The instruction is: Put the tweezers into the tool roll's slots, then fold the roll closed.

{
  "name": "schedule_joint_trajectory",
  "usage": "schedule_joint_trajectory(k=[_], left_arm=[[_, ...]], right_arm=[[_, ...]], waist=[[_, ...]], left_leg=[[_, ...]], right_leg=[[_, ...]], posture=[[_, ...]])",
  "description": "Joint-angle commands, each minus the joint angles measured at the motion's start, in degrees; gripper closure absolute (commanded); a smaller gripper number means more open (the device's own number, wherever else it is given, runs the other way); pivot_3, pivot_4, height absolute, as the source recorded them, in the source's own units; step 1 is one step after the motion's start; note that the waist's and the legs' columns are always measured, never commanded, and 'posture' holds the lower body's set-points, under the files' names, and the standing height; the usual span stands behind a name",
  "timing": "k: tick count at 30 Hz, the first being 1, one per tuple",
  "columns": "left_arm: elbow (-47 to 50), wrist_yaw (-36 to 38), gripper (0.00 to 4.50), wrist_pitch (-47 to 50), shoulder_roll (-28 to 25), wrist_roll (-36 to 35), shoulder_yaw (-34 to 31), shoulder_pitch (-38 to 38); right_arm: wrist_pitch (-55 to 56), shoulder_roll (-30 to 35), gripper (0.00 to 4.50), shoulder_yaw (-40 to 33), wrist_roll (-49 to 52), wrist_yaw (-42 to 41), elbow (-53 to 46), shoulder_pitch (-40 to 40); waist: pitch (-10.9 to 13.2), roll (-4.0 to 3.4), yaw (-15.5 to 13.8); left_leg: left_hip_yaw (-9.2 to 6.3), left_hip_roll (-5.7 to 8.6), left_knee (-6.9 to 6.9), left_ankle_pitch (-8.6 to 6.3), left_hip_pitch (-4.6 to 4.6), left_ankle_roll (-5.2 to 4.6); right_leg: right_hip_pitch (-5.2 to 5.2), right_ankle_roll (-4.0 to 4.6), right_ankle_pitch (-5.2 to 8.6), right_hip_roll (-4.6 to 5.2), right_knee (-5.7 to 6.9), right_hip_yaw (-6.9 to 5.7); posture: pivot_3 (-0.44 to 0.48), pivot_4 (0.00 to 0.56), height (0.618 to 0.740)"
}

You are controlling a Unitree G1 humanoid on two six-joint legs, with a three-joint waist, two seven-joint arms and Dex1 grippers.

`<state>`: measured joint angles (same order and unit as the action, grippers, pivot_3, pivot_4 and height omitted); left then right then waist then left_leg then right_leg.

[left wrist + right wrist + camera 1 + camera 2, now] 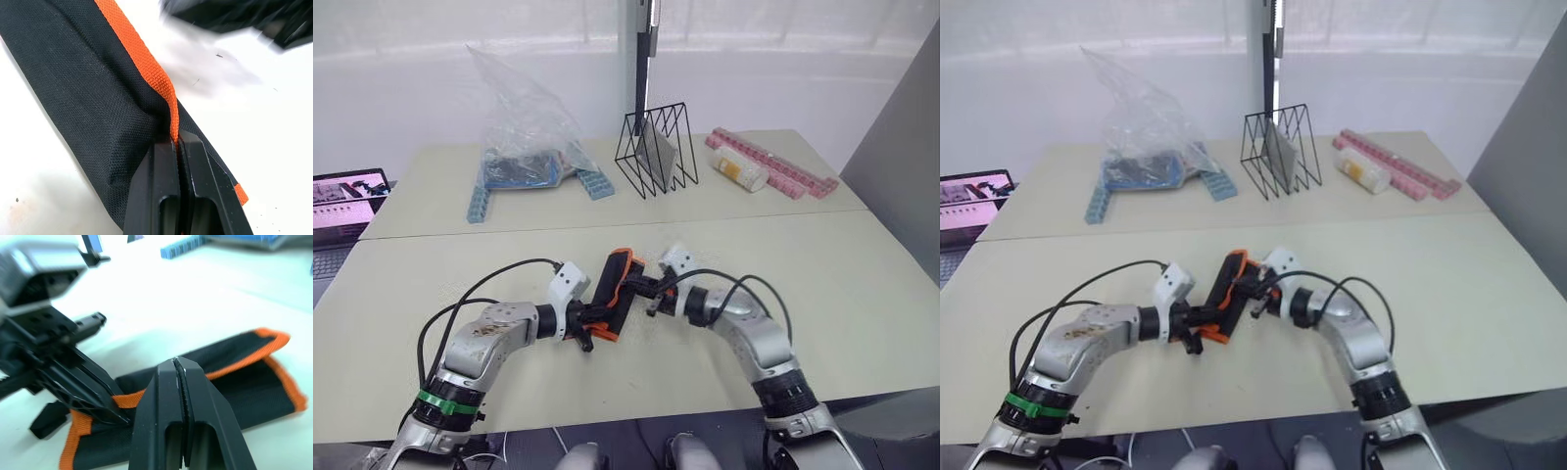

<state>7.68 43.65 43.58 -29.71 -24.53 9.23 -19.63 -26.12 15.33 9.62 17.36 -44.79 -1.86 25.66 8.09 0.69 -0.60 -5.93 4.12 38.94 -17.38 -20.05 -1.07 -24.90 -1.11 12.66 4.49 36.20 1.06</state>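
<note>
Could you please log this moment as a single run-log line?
tool roll: folded on table | left gripper: shut on orange piping | right gripper: shut, over roll

Lab (tables (862,284), laptop (342,211))

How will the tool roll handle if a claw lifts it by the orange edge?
Probably floppy: the tool roll is woven fabric, and its orange piping already buckles where the left claw pinches it. Folded over as it lies, it would likely sag or fall open if lifted by one edge. The coarse weave should grip well, so slipping looks unlikely.
</note>
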Motion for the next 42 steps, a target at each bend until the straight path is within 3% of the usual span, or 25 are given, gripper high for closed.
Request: schedule_joint_trajectory(k=[1,9,17,23,29,34,37,41,42], left_arm=[[-2.3,-1.4,4.48,1.3,-0.1,3.0,2.7,1.2],[-0.8,0.3,4.48,-0.6,-1.7,6.8,7.0,1.9],[0.0,-0.2,4.48,-1.1,-2.2,8.7,6.9,2.1],[0.9,0.3,4.48,-2.3,-3.2,10.2,7.7,2.4],[3.8,2.9,2.61,-2.1,-5.2,7.5,4.3,2.6],[8.4,8.1,1.00,-1.7,-7.8,-0.7,-3.5,2.9],[9.0,11.0,1.00,-0.8,-9.1,-5.6,-8.1,3.4],[4.9,14.4,1.00,-4.4,-10.5,-6.4,-10.6,3.6],[3.2,15.0,1.25,-5.8,-10.3,-6.1,-10.8,3.5]], right_arm=[[0.6,-0.6,4.50,0.2,2.1,-1.8,-2.2,1.0],[5.8,-4.0,4.50,6.6,-8.6,3.2,11.2,7.7],[4.1,-2.0,4.50,8.3,-11.3,2.7,13.7,5.5],[4.7,-1.5,4.50,8.6,-12.5,3.1,17.0,4.2],[5.3,-2.0,4.50,8.7,-12.5,3.3,18.7,3.1],[4.8,-1.8,4.50,9.3,-12.9,3.4,18.8,2.3],[4.5,-1.8,4.50,9.5,-13.0,3.4,18.6,2.1],[4.2,-2.0,4.50,9.8,-13.0,3.2,18.5,2.2],[4.1,-2.0,4.50,9.8,-13.0,3.1,18.5,2.3]], waist=[[0.0,0.00,0.0],[0.0,-0.01,-0.1],[-0.1,-0.04,0.0],[-0.2,-0.07,0.2],[-0.3,-0.08,0.6],[-0.3,-0.07,1.4],[-0.3,-0.08,1.4],[-0.3,-0.08,1.4],[-0.3,-0.08,1.4]], left_leg=[[0.00,0.00,0.00,-0.01,0.01,-0.02],[0.00,0.01,0.00,0.13,0.05,0.21],[0.00,0.00,-0.01,0.11,0.08,0.19],[0.00,-0.04,-0.18,-0.09,0.72,-0.15],[-0.01,-0.05,-0.19,-0.11,0.80,-0.19],[-0.01,-0.08,-0.20,-0.11,0.75,-0.18],[-0.01,-0.09,-0.21,-0.11,0.75,-0.18],[-0.01,-0.08,-0.20,-0.12,0.75,-0.19],[-0.01,-0.08,-0.20,-0.12,0.75,-0.19]], right_leg=[[0.00,0.00,0.00,-0.01,0.00,0.00],[0.01,0.01,-0.01,0.00,0.04,0.00],[0.07,0.01,0.00,0.00,-0.01,-0.01],[0.65,0.00,0.01,-0.04,-0.14,-0.01],[0.73,-0.01,0.03,-0.05,-0.12,0.00],[0.63,0.01,0.04,-0.08,-0.08,0.00],[0.62,0.02,0.05,-0.08,-0.08,0.00],[0.64,0.02,0.05,-0.07,-0.12,-0.02],[0.64,0.02,0.05,-0.07,-0.12,-0.02]], posture=[[0.000,0.150,0.724],[0.000,0.150,0.724],[0.000,0.150,0.724],[0.000,0.150,0.724],[0.000,0.150,0.724],[0.000,0.150,0.724],[0.000,0.150,0.724],[0.000,0.150,0.724],[0.000,0.150,0.724]])
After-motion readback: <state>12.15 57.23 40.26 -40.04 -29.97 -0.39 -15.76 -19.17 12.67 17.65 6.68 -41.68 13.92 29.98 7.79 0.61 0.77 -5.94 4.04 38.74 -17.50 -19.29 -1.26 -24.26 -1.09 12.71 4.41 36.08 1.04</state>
